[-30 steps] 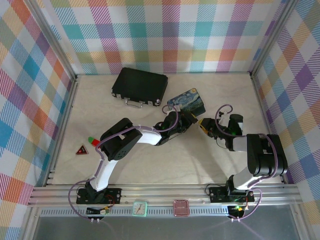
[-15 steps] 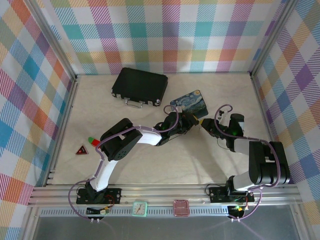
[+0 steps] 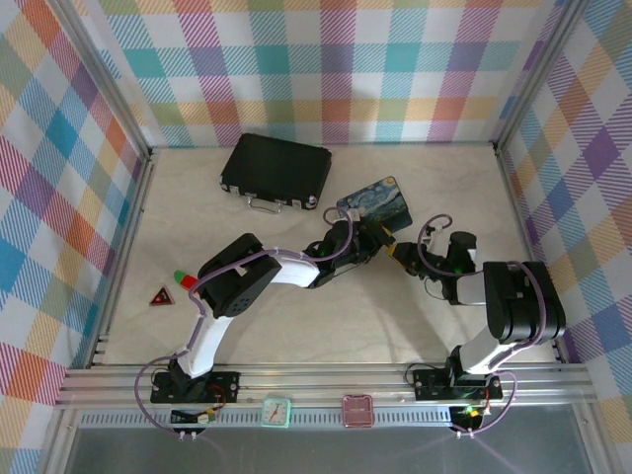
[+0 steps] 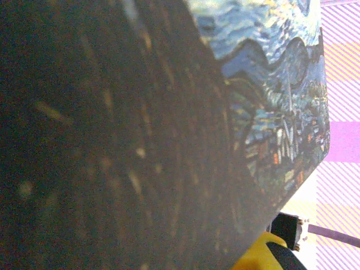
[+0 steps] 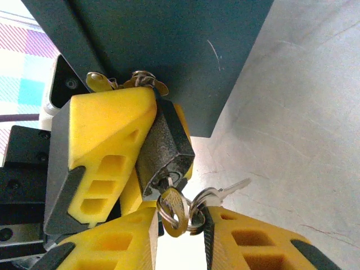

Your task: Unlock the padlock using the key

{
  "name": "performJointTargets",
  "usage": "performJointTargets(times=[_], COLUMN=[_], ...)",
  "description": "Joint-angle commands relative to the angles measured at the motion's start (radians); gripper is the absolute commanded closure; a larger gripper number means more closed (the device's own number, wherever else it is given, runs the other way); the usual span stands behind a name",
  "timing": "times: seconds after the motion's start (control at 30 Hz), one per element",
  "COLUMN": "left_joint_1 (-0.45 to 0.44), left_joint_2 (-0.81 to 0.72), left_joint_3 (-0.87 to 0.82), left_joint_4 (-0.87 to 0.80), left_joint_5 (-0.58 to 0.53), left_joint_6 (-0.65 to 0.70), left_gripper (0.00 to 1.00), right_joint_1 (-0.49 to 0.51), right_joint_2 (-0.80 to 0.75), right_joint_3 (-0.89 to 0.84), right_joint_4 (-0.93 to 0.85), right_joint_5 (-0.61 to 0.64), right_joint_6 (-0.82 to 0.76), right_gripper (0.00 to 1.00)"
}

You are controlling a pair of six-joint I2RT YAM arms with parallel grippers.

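In the right wrist view the padlock (image 5: 163, 149), a small dark body, is pinched between the yellow fingers (image 5: 107, 135) of my left gripper, right beside the Starry-Night box (image 5: 169, 45). Its silvery shackle (image 5: 143, 79) is at the brass clasp on the box's side. The key (image 5: 174, 211) sits in the keyhole, hanging on a ring with a second key (image 5: 230, 188). My right gripper (image 5: 180, 225) closes on the key's head and ring from below. From above, the left gripper (image 3: 380, 240) and right gripper (image 3: 397, 252) meet tip to tip beside the box (image 3: 370, 200).
A black briefcase (image 3: 276, 170) lies at the back left. A small red triangle (image 3: 161, 295) rests near the left wall. In the left wrist view the box's printed face (image 4: 270, 84) and dark side loom very close. Bare tabletop stretches in front of both arms.
The right gripper's tip has barely moved, staying close to the left gripper, and the right forearm has swung and rolled. The left arm has stayed almost still and the box has barely shifted.
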Motion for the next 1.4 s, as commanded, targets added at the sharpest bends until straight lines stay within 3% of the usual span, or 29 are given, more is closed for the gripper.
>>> performJointTargets(times=[0.0,0.27,0.67,0.97,1.17,1.37], left_joint_1=[0.0,0.003,0.003,0.008,0.013,0.013], left_joint_2=[-0.009,-0.006,-0.004,0.025,0.023,0.017], left_joint_3=[-0.018,-0.012,-0.008,-0.048,-0.095,-0.081], left_joint_4=[0.097,0.095,0.11,0.248,0.298,0.295], left_joint_5=[0.002,0.013,0.019,0.092,0.118,0.139], left_joint_6=[-0.021,-0.019,-0.025,0.003,-0.005,-0.019], left_gripper=[1.0,1.0,1.0,1.0,1.0,1.0], right_joint_1=[0.006,0.004,0.004,0.006,0.005,0.006], right_joint_2=[-0.019,-0.074,-0.021,0.023,-0.066,-0.093], right_joint_3=[0.006,0.022,0.04,0.1,0.117,0.104], right_joint_4=[0.041,0.004,0.036,0.114,-0.026,-0.094], right_joint_5=[-0.01,0.044,0.052,-0.038,-0.012,0.043], right_joint_6=[0.047,0.095,0.144,0.34,0.293,0.24], right_gripper=[0.71,0.69,1.0,1.0,0.92,0.91])
